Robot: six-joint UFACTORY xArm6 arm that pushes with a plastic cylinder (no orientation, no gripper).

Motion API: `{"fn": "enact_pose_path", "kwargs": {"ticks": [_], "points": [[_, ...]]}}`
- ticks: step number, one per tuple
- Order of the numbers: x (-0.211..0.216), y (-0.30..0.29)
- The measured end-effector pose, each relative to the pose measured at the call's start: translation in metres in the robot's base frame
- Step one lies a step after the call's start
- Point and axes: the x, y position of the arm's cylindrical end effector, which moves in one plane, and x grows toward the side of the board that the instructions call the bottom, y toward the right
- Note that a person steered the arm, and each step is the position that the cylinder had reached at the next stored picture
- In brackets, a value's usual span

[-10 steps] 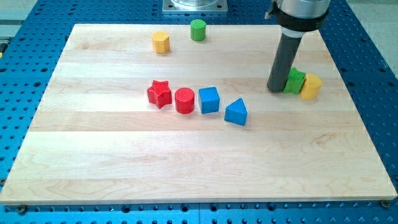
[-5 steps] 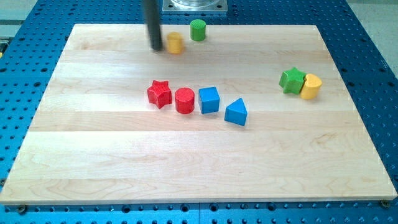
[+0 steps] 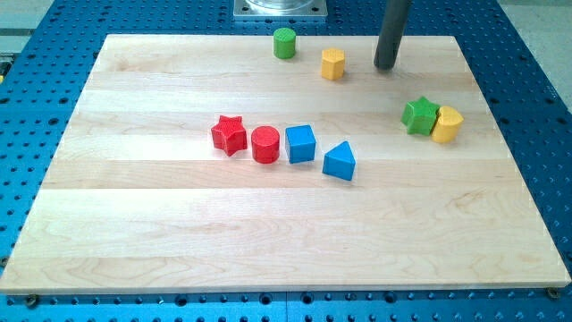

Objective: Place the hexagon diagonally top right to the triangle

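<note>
The yellow hexagon (image 3: 332,64) lies near the view's top, right of centre. The blue triangle (image 3: 340,161) lies near the board's middle, below the hexagon and almost straight under it. My tip (image 3: 385,66) stands on the board to the right of the hexagon, a short gap away, not touching it.
A green cylinder (image 3: 284,43) sits at the top, left of the hexagon. A green star (image 3: 419,115) touches a yellow heart (image 3: 446,124) at the right. A red star (image 3: 230,135), red cylinder (image 3: 265,144) and blue cube (image 3: 300,143) line up left of the triangle.
The yellow hexagon has slid right along the top, from left of the green cylinder to right of it. My tip went from beside the green star to the hexagon's left, then to its right.
</note>
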Motion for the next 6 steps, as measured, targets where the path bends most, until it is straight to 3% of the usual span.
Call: {"fn": "enact_pose_path", "kwargs": {"ticks": [1,2,3,4,5,6], "points": [[-0.061,0.003],[-0.062,-0.05],[0.0,-0.056],[0.024,-0.036],[0.007,-0.089],[0.064,-0.079]]}}
